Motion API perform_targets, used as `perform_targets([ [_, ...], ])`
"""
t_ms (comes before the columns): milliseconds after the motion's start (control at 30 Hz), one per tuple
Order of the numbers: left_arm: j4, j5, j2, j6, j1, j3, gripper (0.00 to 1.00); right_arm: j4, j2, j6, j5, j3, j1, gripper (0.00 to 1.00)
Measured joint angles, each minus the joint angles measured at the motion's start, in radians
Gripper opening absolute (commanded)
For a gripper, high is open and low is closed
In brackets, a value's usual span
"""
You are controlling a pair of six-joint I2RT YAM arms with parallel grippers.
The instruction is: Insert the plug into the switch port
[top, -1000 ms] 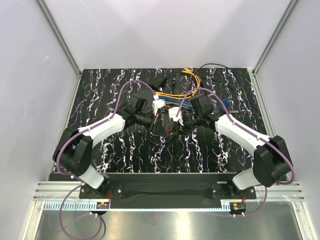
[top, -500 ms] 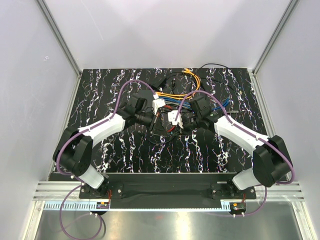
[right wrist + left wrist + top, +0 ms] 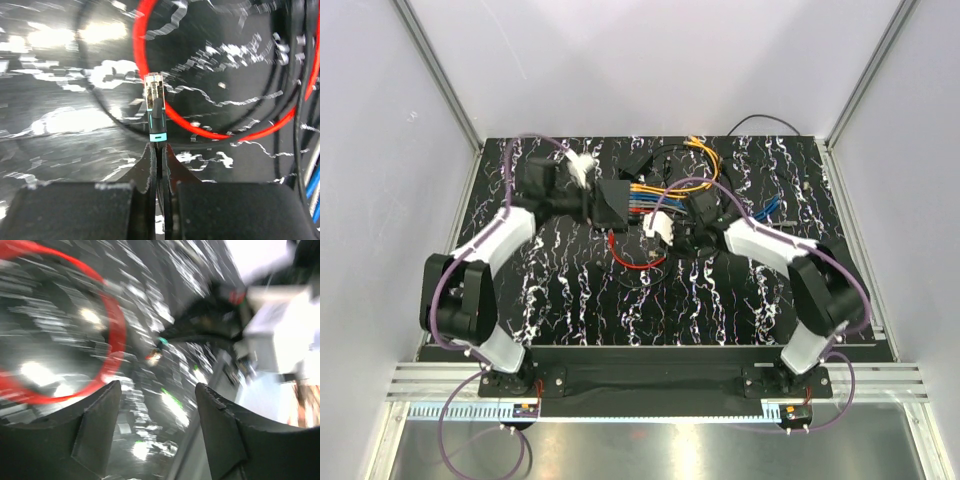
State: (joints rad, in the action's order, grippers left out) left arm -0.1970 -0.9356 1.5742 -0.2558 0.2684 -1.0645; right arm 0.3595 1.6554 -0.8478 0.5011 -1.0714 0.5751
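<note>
left gripper (image 3: pixel 157 385): fingers standing apart, holding nothing
right gripper (image 3: pixel 158 148): pinching plug (image 3: pixel 154 106), centre frame, by red cable (image 3: pixel 141 75)
switch (image 3: pixel 617 202): lying upper centre in top view, beside left gripper

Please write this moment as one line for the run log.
right gripper shut on plug | plug free, not inserted | left gripper jaws apart, view blurred | switch beside left gripper

From centre to 12 o'clock, cables (image 3: pixel 655 190) and a red loop (image 3: pixel 632 265) crowd the bench (image 3: pixel 580 310); its 6 o'clock half lies open.
</note>
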Motion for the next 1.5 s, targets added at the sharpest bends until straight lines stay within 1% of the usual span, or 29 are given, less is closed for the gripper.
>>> perform_targets([
  [33, -0.021, 0.026, 0.005, 0.005, -0.048, -0.037, 0.67, 0.005, 0.037, 0.006, -0.029, -0.022, 0.0, 0.0],
  [100, -0.041, 0.064, 0.021, 0.015, -0.112, -0.103, 0.68, 0.004, 0.092, 0.016, -0.076, -0.06, 0.0, 0.0],
  [200, -0.08, 0.119, 0.079, 0.036, -0.163, -0.207, 0.69, 0.013, 0.165, 0.032, -0.135, -0.146, 0.0, 0.0],
  [333, -0.149, 0.179, 0.191, 0.072, -0.176, -0.305, 0.69, 0.005, 0.263, 0.042, -0.188, -0.281, 0.0, 0.0],
  [500, -0.236, 0.235, 0.351, 0.108, -0.176, -0.407, 0.7, 0.012, 0.378, 0.041, -0.227, -0.406, 0.0, 0.0],
  [733, -0.29, 0.274, 0.484, 0.138, -0.176, -0.539, 0.7, 0.047, 0.504, 0.042, -0.264, -0.509, 0.0, 0.0],
  [933, -0.297, 0.291, 0.525, 0.154, -0.176, -0.585, 0.7, 0.053, 0.526, 0.045, -0.275, -0.546, 0.003, 0.0],
  [1167, -0.299, 0.309, 0.56, 0.153, -0.176, -0.587, 0.71, 0.05, 0.536, 0.044, -0.284, -0.548, 0.033, 0.0],
  [1500, -0.298, 0.33, 0.575, 0.15, -0.167, -0.587, 0.7, 0.055, 0.584, 0.071, -0.332, -0.624, 0.066, 0.0],
])
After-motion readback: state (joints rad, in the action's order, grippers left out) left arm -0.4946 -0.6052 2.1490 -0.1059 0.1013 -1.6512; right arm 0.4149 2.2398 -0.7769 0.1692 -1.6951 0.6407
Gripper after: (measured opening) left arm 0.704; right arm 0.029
